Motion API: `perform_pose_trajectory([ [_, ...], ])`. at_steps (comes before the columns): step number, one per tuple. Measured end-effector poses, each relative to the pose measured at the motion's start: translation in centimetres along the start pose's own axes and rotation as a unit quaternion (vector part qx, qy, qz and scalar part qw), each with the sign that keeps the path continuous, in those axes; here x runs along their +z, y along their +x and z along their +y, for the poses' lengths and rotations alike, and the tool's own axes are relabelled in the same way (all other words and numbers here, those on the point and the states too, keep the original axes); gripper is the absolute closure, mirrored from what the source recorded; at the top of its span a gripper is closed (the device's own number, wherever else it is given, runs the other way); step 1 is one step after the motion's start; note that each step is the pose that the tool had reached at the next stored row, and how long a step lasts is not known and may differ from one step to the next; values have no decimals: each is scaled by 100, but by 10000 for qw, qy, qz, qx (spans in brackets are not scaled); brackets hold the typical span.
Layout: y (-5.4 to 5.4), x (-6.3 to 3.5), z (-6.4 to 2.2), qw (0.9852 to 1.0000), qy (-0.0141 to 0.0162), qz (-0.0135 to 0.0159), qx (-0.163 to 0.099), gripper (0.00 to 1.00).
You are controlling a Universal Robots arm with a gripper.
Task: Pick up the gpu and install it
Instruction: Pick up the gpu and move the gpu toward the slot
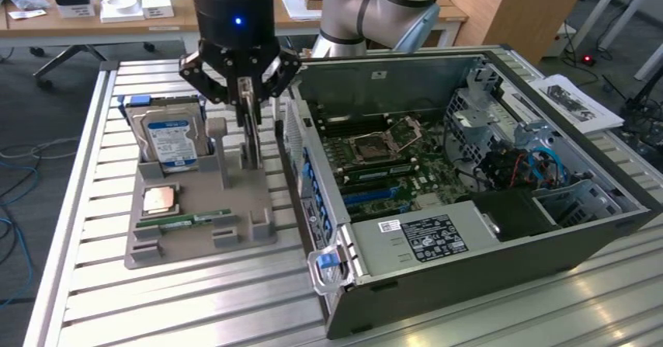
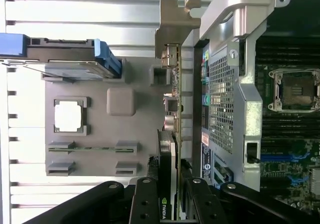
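Cluttered wooden desk (image 1: 88, 24) behind a slatted metal table (image 1: 186, 300), cables (image 1: 19, 161) on grey floor (image 1: 31, 114), wooden cabinet (image 1: 523, 5)

Between my pincer's (image 2: 168, 184) fingers (image 2: 145, 199), the gpu's (image 2: 167, 149) edge carries the green Nvidia logo (image 2: 162, 204), the one mark I can read. The hard drive's (image 1: 166, 122) blue label (image 1: 171, 147) just beside the pincer and the black sticker (image 1: 427, 237) inside the computer case (image 1: 466, 285) are illegible to me.
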State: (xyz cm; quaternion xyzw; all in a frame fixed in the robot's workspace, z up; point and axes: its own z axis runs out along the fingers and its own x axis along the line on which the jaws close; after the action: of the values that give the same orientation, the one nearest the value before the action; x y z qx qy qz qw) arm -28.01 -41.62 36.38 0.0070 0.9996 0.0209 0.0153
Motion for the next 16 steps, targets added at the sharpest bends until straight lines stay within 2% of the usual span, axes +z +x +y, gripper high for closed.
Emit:
perform_pose_trajectory([
  [7, -9, -306, 13, 10000, 0, 0, 0, 73],
  [16, -17, -559, 23, 10000, 0, -2, 0, 73],
])
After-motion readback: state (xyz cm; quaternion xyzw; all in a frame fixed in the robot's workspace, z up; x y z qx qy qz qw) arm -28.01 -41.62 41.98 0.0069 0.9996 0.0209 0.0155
